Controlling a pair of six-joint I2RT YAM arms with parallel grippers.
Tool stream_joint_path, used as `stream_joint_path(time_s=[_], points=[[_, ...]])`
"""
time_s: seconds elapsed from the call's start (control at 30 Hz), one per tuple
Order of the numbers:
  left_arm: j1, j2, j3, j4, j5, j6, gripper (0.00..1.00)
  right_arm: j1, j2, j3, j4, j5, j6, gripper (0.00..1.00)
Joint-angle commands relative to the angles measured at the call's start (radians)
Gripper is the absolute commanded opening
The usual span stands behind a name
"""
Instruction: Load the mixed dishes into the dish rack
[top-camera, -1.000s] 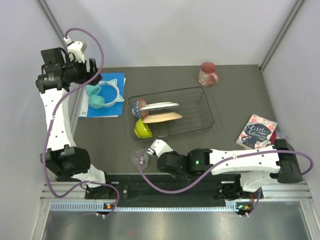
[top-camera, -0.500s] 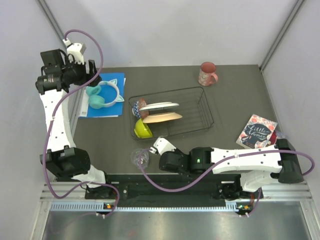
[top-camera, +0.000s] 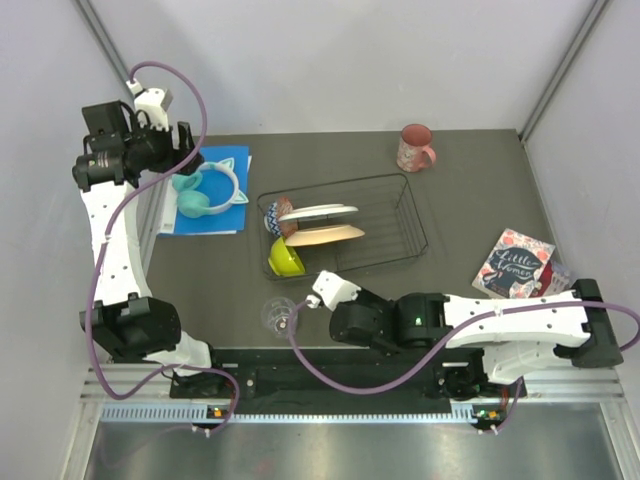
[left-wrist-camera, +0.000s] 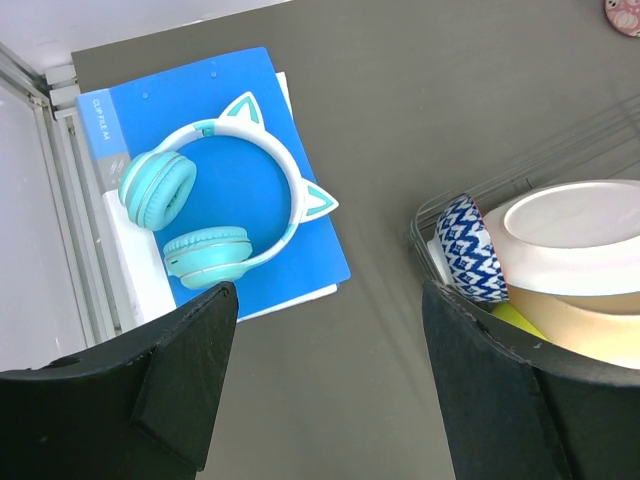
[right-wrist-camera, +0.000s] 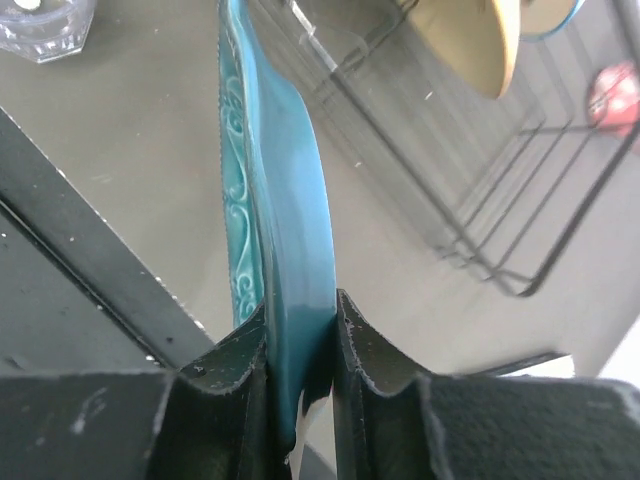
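While right hand (right-wrist-camera: 300, 335) grips teal plate (right-wrist-camera: 282, 180), glass (right-wrist-camera: 45, 25) near, rack (right-wrist-camera: 510, 285) beyond.

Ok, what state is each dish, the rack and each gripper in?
teal scalloped plate: on edge, clamped in the right gripper, not yet in rack
left gripper: open, empty
dish rack: partly loaded
white plate: in rack, leaning on edge
cream plate: in rack, leaning on edge
patterned bowl: in rack, on its side
lime-green bowl: in rack
pink mug: on table, outside rack
clear glass: upright on table, outside rack
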Motion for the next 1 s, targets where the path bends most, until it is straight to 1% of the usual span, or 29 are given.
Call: stream_joint_path(time_s=[0.0,0.07,0.1,0.17,0.2,0.27,0.3,0.4,0.43,0.53,0.57,0.7,0.8,0.87,0.97], points=[[0.009,-0.040,-0.016,0.053,0.010,0.003,0.79,0.017,-0.054,0.212,0.085,0.113,-0.226,0.00],[0.009,-0.042,-0.021,0.054,0.019,-0.002,0.79,0.026,-0.083,0.253,0.134,0.118,-0.367,0.00],[0.009,-0.043,-0.022,0.054,0.022,-0.004,0.79,0.034,-0.094,0.254,0.196,0.133,-0.517,0.00],[0.009,-0.042,-0.025,0.053,0.030,-0.007,0.79,0.051,-0.121,0.245,0.261,0.157,-0.666,0.00],[0.009,-0.043,-0.027,0.053,0.032,-0.008,0.79,0.054,-0.129,0.239,0.318,0.177,-0.799,0.00],[0.010,-0.048,-0.044,0.053,0.030,-0.007,0.79,0.054,-0.144,0.216,0.346,0.167,-0.909,0.00],[0.009,-0.048,-0.048,0.054,0.029,-0.005,0.79,0.054,-0.149,0.195,0.402,0.165,-1.028,0.00],[0.009,-0.042,-0.070,0.063,0.032,-0.025,0.79,0.026,-0.167,0.142,0.422,0.129,-1.170,0.00],[0.009,-0.039,-0.077,0.065,0.039,-0.039,0.79,-0.018,-0.167,0.142,0.421,0.113,-1.181,0.00],[0.010,-0.008,-0.094,0.067,0.088,-0.088,0.75,-0.072,-0.174,0.147,0.418,0.053,-1.199,0.00],[0.010,0.012,-0.097,0.068,0.131,-0.105,0.74,-0.090,-0.180,0.141,0.421,0.047,-1.216,0.00],[-0.003,0.084,-0.131,0.102,0.248,-0.217,0.56,-0.125,-0.195,0.158,0.409,-0.031,-1.210,0.00],[-0.048,0.122,-0.143,0.119,0.228,-0.264,0.56,-0.130,-0.194,0.167,0.396,-0.025,-1.214,0.00],[-0.068,0.124,-0.169,0.149,0.226,-0.277,0.59,-0.130,-0.198,0.170,0.384,-0.020,-1.204,0.00],[-0.109,0.126,-0.194,0.152,0.197,-0.267,0.63,-0.126,-0.213,0.164,0.372,-0.020,-1.169,0.00]])
